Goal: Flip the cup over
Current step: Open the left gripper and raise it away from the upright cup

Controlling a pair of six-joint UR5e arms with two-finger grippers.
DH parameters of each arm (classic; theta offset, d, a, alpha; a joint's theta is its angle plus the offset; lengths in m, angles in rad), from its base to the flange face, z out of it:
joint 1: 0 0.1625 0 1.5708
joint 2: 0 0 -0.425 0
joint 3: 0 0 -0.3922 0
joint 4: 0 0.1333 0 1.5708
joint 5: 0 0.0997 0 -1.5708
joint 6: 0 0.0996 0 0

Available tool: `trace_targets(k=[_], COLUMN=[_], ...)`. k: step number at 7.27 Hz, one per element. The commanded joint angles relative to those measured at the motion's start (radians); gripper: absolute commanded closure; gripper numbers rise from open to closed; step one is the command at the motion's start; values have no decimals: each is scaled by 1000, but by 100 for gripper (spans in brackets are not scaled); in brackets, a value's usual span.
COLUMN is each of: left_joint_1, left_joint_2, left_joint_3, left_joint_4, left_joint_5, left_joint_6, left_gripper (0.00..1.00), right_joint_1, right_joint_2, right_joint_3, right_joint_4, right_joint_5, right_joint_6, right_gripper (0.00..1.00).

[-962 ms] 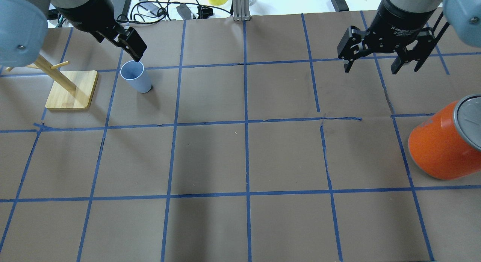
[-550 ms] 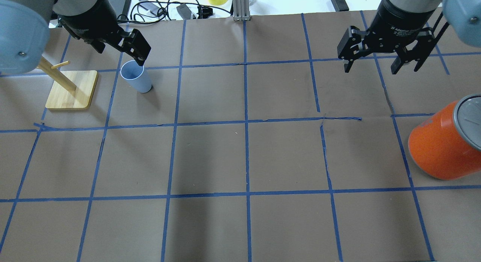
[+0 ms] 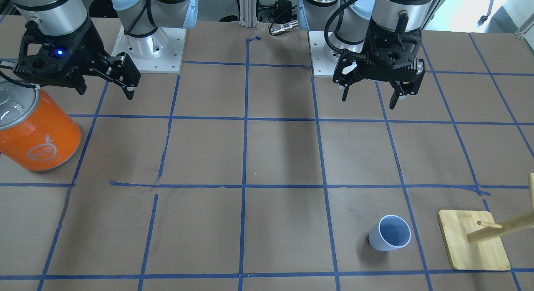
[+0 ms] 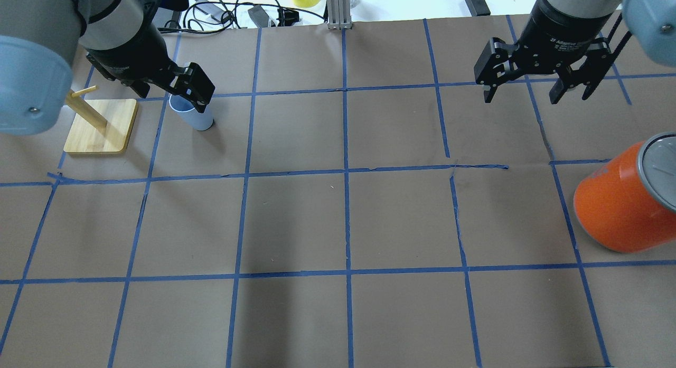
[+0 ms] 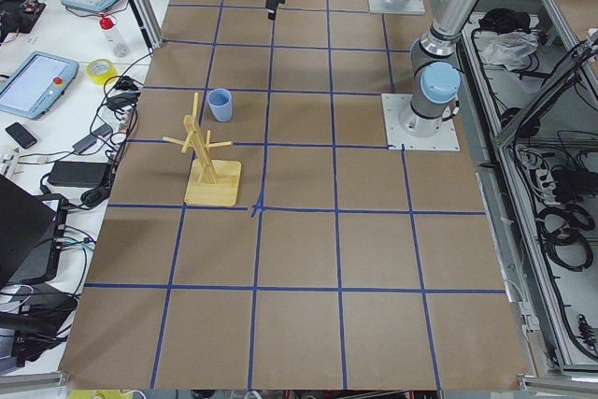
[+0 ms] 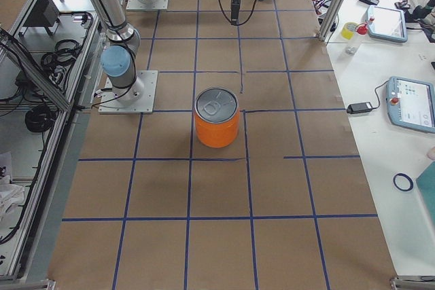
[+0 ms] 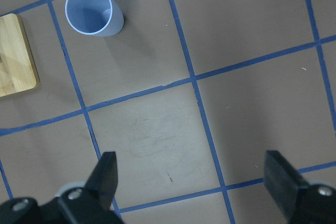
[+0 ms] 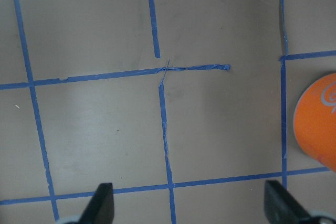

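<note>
On the worktop [image 4: 401, 215] there is 1 cup [image 3: 390, 232], 1 orange can [image 6: 217, 119] with a silver lid, and 1 wooden rack [image 5: 207, 156] with pegs on a flat base. Blue tape lines divide the brown surface into squares.

The cup stands upright with its mouth up. It is near the rack's base but does not touch it, on the robot's left side and towards the far edge from the robot. The can stands on the robot's right side, well apart from the cup.

There are 2 grippers, and both hang above the worktop and hold nothing. The fingers of the left gripper [image 3: 369, 99] are wide apart. In the left wrist view the cup is at the upper left, well outside the gap between them. The fingers of the right gripper [image 4: 523, 98] are also wide apart, over bare worktop, with the can near it.

In the overhead view 1 finger of the left gripper covers part of the cup's rim, and the left arm hides the upper part of the rack. The can is cut off at the frame edge in the overhead and front views, and the right wrist view shows only a small orange part of it. In the 2 side views the grippers are too small to judge.
</note>
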Motion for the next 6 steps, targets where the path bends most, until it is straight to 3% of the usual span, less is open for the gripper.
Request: trace_targets(k=[1, 6], left_joint_1=[1, 6], left_joint_2=[1, 3], left_joint_3=[-1, -1], left_joint_4=[0, -3], left_joint_5=[0, 0], left_joint_6=[0, 0], left_gripper=[0, 0], right_joint_1=[5, 5], right_joint_2=[-4, -2], right_joint_3=[0, 3], right_joint_4=[0, 1], right_joint_5=[0, -3], right_joint_6=[9, 0], right_gripper=[0, 0])
